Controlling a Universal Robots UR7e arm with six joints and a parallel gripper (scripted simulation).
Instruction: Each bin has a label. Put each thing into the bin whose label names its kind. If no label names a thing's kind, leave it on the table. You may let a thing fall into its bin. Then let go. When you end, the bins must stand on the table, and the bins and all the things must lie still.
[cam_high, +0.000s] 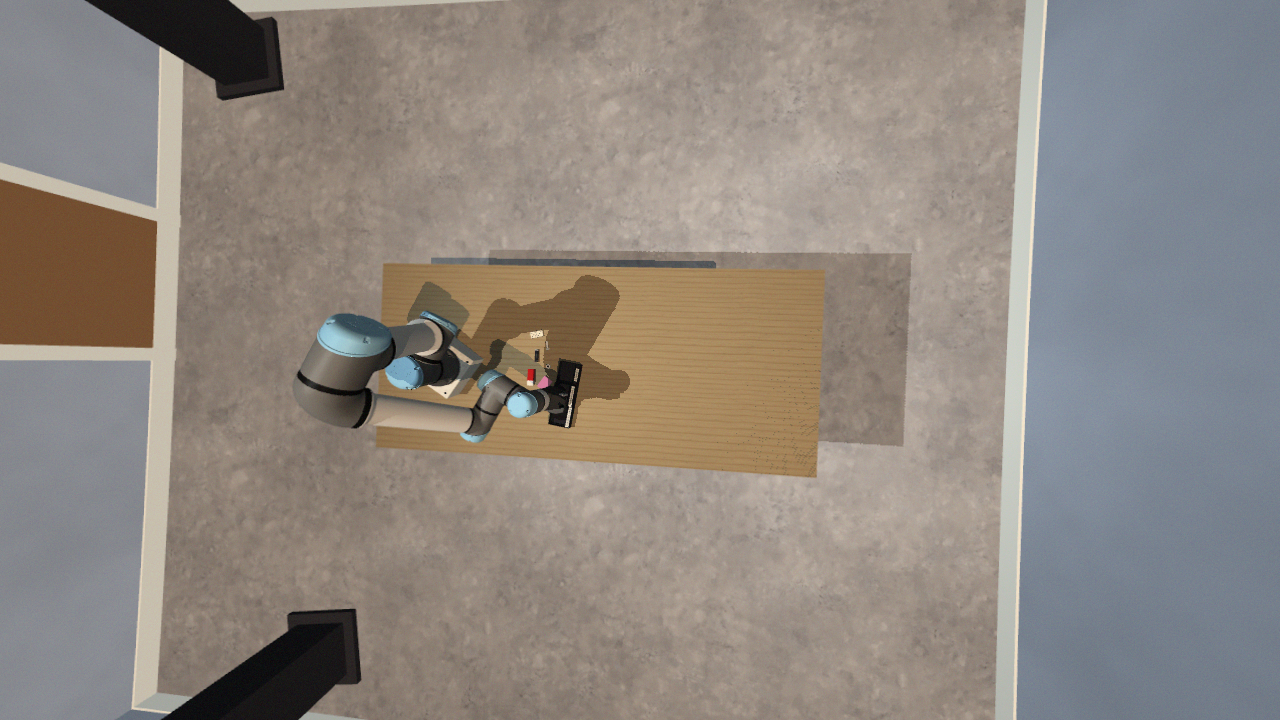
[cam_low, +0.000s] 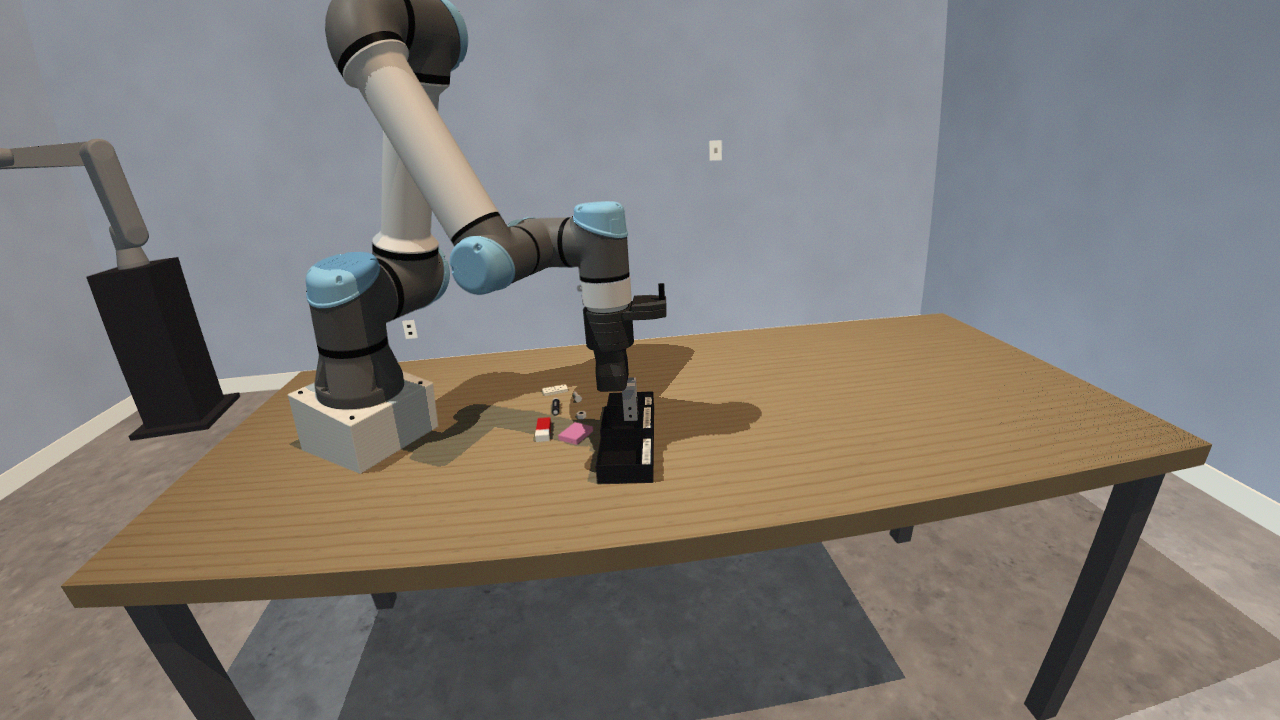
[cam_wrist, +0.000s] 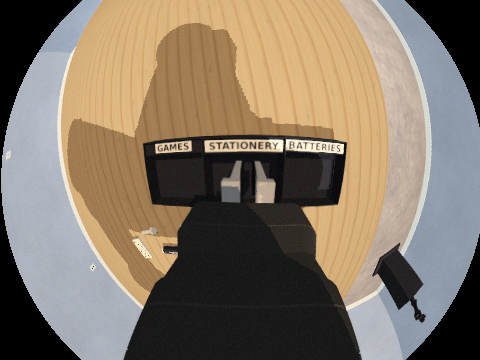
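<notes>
Bin row (cam_low: 626, 452) walls flank the pincer (cam_wrist: 246, 188); tabletop (cam_low: 895, 402) beyond open.

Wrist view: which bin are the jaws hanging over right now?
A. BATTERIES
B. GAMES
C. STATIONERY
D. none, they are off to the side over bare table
C. In the wrist view the gripper is centred over the middle compartment of the bin row, directly under the STATIONERY label, with GAMES on one side and BATTERIES on the other.

Three joined black bins (cam_low: 623, 445) upright beside pink eraser (cam_low: 574, 433) on table.
</notes>
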